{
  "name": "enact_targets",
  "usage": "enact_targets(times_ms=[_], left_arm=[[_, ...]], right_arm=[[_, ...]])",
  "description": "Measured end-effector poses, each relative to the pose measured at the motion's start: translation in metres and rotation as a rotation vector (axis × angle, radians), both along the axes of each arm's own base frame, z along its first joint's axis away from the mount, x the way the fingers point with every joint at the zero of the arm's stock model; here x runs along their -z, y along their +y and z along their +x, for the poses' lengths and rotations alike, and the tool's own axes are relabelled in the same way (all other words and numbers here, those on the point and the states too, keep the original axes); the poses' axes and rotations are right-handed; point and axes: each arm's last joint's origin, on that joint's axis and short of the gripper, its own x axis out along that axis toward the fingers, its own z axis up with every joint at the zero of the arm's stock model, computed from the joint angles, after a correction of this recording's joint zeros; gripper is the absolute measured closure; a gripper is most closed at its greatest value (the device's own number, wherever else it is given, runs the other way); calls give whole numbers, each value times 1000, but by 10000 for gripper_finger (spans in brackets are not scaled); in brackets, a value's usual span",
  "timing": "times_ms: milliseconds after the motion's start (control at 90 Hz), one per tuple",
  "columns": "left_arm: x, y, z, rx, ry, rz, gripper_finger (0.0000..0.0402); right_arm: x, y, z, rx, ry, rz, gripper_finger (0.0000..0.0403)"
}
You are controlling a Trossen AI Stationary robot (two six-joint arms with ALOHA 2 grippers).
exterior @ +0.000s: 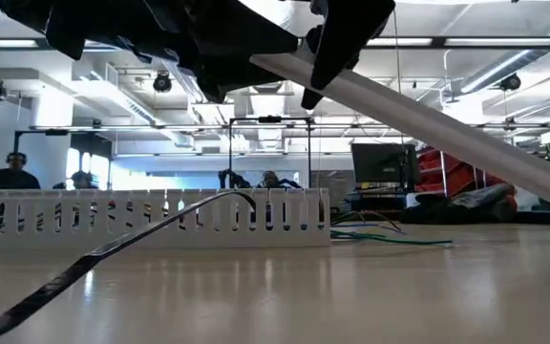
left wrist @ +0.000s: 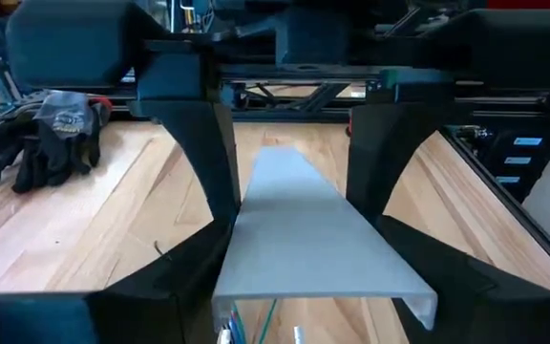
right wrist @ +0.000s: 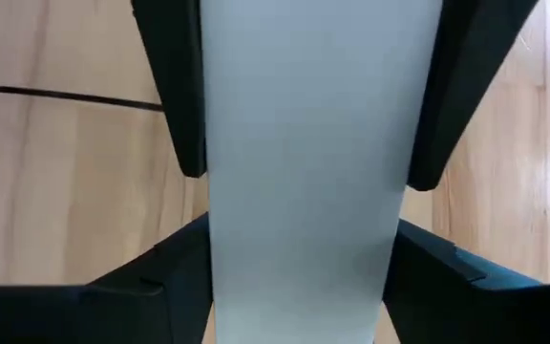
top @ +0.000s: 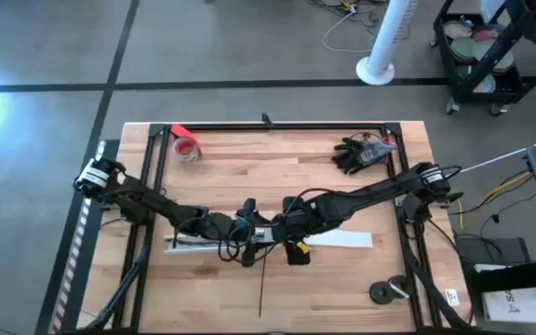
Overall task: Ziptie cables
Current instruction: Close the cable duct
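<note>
Both grippers clamp the long white strip [top: 338, 239] held tilted above the surface [top: 277, 172]: left gripper [left wrist: 299, 229], right gripper [right wrist: 299, 143]. The cables [exterior: 390, 239] lie beside the slotted duct [exterior: 151, 218]. Uneven pulling could twist the strip free.

Tape roll [top: 186, 148] lies far left on the table [top: 249, 181], gloves [top: 359, 154] far right (strip [top: 342, 239] between, nearer).

On the workbench: two robot arms, one long white strip [top: 338, 239], one slotted white duct [exterior: 151, 218], one black zip tie [top: 262, 279], one red tape roll [top: 186, 148], one heap of black gloves [top: 359, 154] (number unclear).
</note>
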Motion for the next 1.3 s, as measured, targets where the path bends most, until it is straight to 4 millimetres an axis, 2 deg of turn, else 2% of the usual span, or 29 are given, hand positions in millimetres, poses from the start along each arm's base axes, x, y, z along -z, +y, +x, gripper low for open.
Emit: enact_targets(times_ms=[356, 656, 767, 933, 1100, 1200, 1300], left_arm=[[1, 0, 0, -7, 2, 7, 180], [0, 0, 0, -1, 1, 3, 178], [0, 0, 0, 1, 0, 3, 179], [0, 1, -1, 13, 15, 22, 137], [-5, 3, -8, 13, 72, 42, 89], [-7, 5, -14, 1, 117, 27, 74], [1, 5, -16, -12, 196, 9, 70]], right_arm=[[-3, -1, 5, 18, -54, 17, 141], [-3, -1, 5, 26, -52, 21, 185], [-3, -1, 5, 27, -51, 22, 186], [-3, -1, 3, 36, -36, 26, 182], [0, -3, -4, 41, 50, 7, 184], [4, -3, -6, 51, 80, 1, 185], [11, -4, -9, 57, 107, -7, 185]])
